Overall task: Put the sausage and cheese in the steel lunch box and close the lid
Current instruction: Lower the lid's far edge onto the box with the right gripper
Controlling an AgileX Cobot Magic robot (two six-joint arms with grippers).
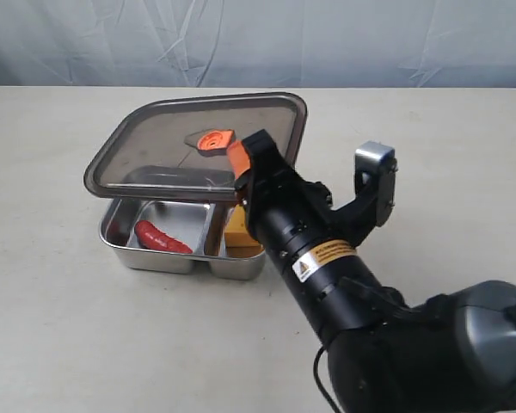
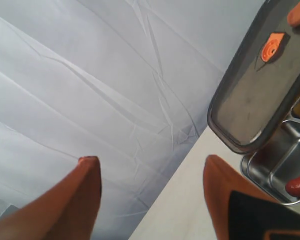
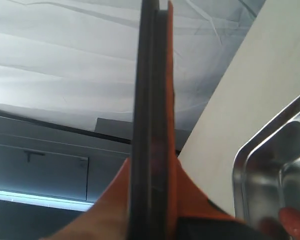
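The steel lunch box [image 1: 120,234] sits on the table. The red sausage [image 1: 162,237] lies in its left compartment. The yellow cheese [image 1: 239,229] is in the right compartment, partly hidden by the arm. The dark lid [image 1: 172,151] with its orange valve [image 1: 213,139] hangs tilted above the box, its far edge higher. My right gripper [image 1: 239,168] is shut on the lid's right side; the right wrist view shows the lid [image 3: 151,90] edge-on between the fingers [image 3: 190,195]. My left gripper [image 2: 150,159] is open, empty and off to the side of the box [image 2: 270,167].
The table top [image 1: 60,327] is beige, with a wrinkled grey-white cloth backdrop [image 1: 258,39] behind it. My right arm [image 1: 327,258] reaches in from the lower right, over the box's right end. The left arm does not show in the exterior view.
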